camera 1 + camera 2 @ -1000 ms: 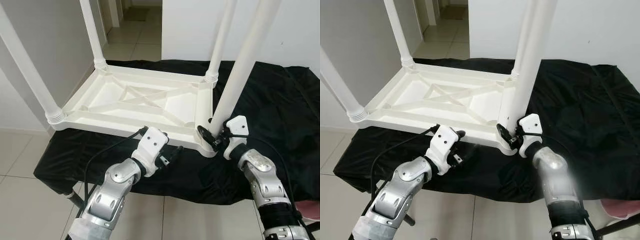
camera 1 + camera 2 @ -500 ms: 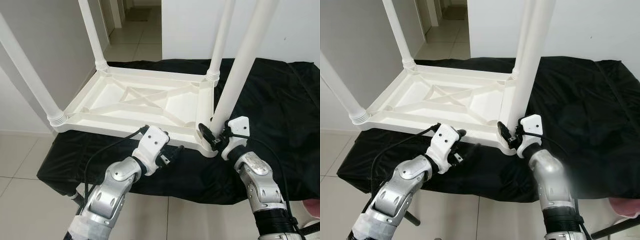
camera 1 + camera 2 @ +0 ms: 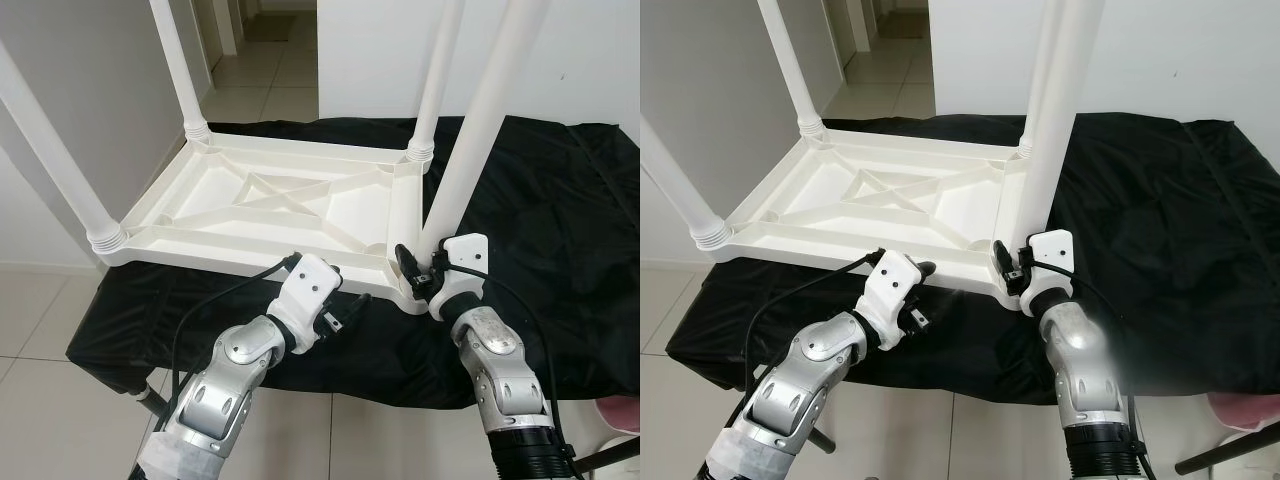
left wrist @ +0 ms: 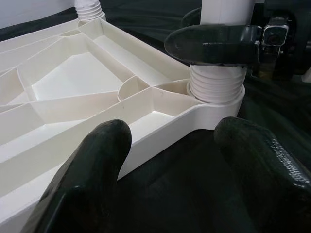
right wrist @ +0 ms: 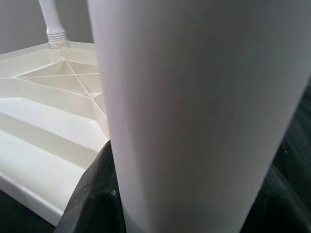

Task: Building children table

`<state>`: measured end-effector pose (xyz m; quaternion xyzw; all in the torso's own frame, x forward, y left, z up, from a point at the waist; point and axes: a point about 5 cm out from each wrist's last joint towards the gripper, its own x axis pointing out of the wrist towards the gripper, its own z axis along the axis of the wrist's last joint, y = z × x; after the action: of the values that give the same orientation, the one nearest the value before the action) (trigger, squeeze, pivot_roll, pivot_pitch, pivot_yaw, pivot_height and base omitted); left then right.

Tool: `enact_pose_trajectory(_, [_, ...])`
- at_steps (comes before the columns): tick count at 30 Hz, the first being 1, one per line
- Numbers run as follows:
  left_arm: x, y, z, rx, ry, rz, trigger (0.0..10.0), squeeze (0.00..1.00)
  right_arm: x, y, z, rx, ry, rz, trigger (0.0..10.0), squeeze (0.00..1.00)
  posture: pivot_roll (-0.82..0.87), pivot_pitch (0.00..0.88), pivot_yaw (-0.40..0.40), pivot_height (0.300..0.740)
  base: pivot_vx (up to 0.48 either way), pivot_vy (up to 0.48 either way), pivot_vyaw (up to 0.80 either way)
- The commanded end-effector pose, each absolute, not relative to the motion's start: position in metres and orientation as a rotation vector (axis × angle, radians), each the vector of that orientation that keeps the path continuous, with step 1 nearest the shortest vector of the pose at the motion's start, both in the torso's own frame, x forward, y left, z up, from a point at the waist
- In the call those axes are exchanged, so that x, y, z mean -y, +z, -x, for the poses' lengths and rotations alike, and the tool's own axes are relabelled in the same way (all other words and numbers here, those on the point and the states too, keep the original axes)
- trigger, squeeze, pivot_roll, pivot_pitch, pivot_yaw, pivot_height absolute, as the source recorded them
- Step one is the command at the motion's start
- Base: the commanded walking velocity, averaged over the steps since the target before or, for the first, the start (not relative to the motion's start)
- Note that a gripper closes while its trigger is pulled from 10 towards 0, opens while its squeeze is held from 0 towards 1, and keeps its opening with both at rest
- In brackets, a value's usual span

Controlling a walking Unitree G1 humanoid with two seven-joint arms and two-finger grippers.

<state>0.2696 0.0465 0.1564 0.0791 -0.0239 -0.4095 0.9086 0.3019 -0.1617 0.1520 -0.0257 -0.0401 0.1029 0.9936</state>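
Right end effector (image 3: 418, 273) is gripping the white plastic leg (image 3: 462, 170) at the upturned white children's table's (image 3: 270, 215) five-o'clock corner, likely screwing it home; left end effector (image 3: 345, 312) is waiting open.

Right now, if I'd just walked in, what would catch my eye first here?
A white children's table lying upside down on a black cloth, its legs pointing up. At the near right corner, the right gripper is closed around the base of the nearest leg. The left gripper hovers open beside the table's near edge.

White ribbed table (image 3: 270, 205) on black cloth (image 3: 560, 230); black pincer fingers (image 4: 92, 165).
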Motion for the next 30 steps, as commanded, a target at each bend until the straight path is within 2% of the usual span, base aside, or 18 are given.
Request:
enact_pose_trajectory(1, [-0.047,0.153,-0.268,0.038,-0.856,-0.164,10.0,0.00,0.157,0.128,-0.298,-0.038,0.149,-0.010,10.0,0.00,-0.06,0.047,0.064,0.740,0.000,0.000,0.00])
enact_pose_trajectory(6, [-0.050,0.152,-0.267,0.037,-0.830,-0.157,10.0,0.00,0.152,0.123,-0.294,-0.060,-0.026,-0.093,10.0,0.00,-0.04,0.053,0.050,0.740,0.000,0.000,0.00])
enact_pose_trajectory(10, [-0.051,0.151,-0.266,0.035,-0.818,-0.155,10.0,0.00,0.147,0.123,-0.291,-0.057,-0.089,-0.131,10.0,0.00,-0.03,0.053,0.045,0.740,0.000,0.000,0.00])
enact_pose_trajectory(12, [-0.053,0.150,-0.264,0.030,-0.804,-0.153,10.0,0.00,0.134,0.125,-0.285,-0.030,-0.152,-0.201,10.0,0.00,-0.02,0.055,0.037,0.740,0.000,0.000,0.00])
enact_pose_trajectory(17, [-0.055,0.150,-0.263,0.028,-0.796,-0.149,10.0,0.00,0.119,0.129,-0.284,-0.019,-0.135,-0.236,10.0,0.00,-0.02,0.056,0.040,0.740,0.000,0.000,0.00])
enact_pose_trajectory(24, [-0.055,0.150,-0.263,0.027,-0.794,-0.151,10.0,0.00,0.121,0.137,-0.286,0.035,-0.068,-0.199,10.0,0.00,-0.02,0.055,0.050,0.740,0.000,0.000,0.00])
enact_pose_trajectory(25, [-0.054,0.150,-0.263,0.028,-0.796,-0.150,10.0,0.00,0.125,0.138,-0.287,0.052,-0.054,-0.185,10.0,0.76,-0.02,0.059,0.052,0.740,0.000,0.000,0.00])
enact_pose_trajectory(26, [-0.054,0.151,-0.263,0.030,-0.798,-0.148,10.0,0.00,0.129,0.140,-0.288,0.064,-0.046,-0.175,10.0,1.00,-0.02,0.060,0.053,0.740,0.000,0.000,0.00])
enact_pose_trajectory(28, [-0.054,0.151,-0.263,0.030,-0.798,-0.148,10.0,0.00,0.129,0.140,-0.288,0.064,-0.046,-0.175,10.0,1.00,-0.02,0.060,0.053,0.740,0.000,0.000,0.00])
enact_pose_trajectory(30, [-0.053,0.151,-0.262,0.030,-0.802,-0.148,10.0,0.00,0.140,0.142,-0.291,0.079,-0.022,-0.147,10.0,1.00,-0.02,0.059,0.054,0.740,0.000,0.000,0.00])
